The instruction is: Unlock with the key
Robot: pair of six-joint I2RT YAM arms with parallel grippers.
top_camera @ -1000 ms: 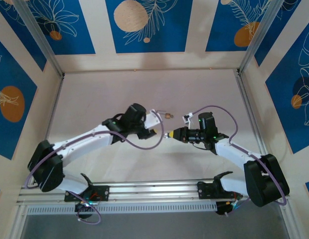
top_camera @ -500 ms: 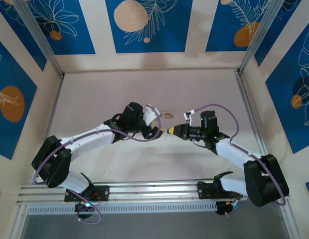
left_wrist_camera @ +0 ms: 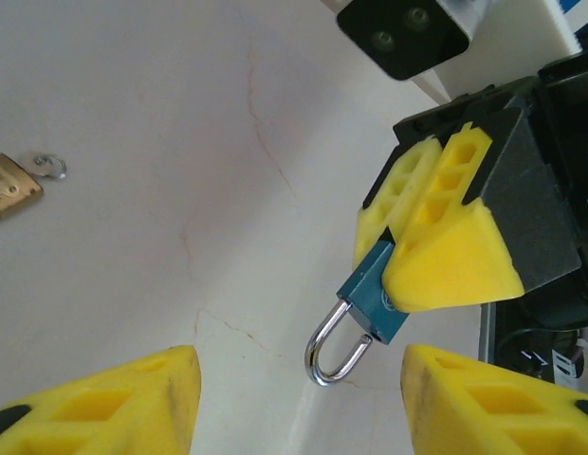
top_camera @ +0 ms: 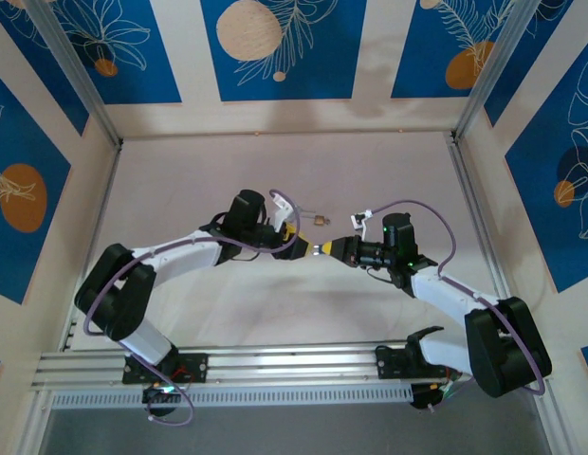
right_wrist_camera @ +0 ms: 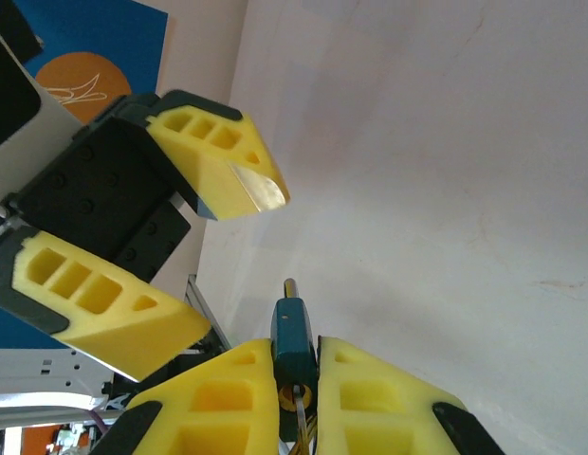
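My right gripper is shut on a teal padlock, held above the table. A key sits in the keyhole at the lock's rear end. In the left wrist view the padlock pokes out of the right gripper's yellow fingers, and its steel shackle has one end free of the body. My left gripper is open and faces the shackle, one fingertip on either side and neither touching it. In the top view the left gripper and right gripper meet tip to tip.
A small brass padlock with a ring lies on the table just beyond the grippers, and it shows in the top view as the brass padlock. Walls enclose the table on three sides.
My left gripper has moved right, up to the right gripper's tip, and its jaws have narrowed a little. The right gripper stayed almost still with the padlock.
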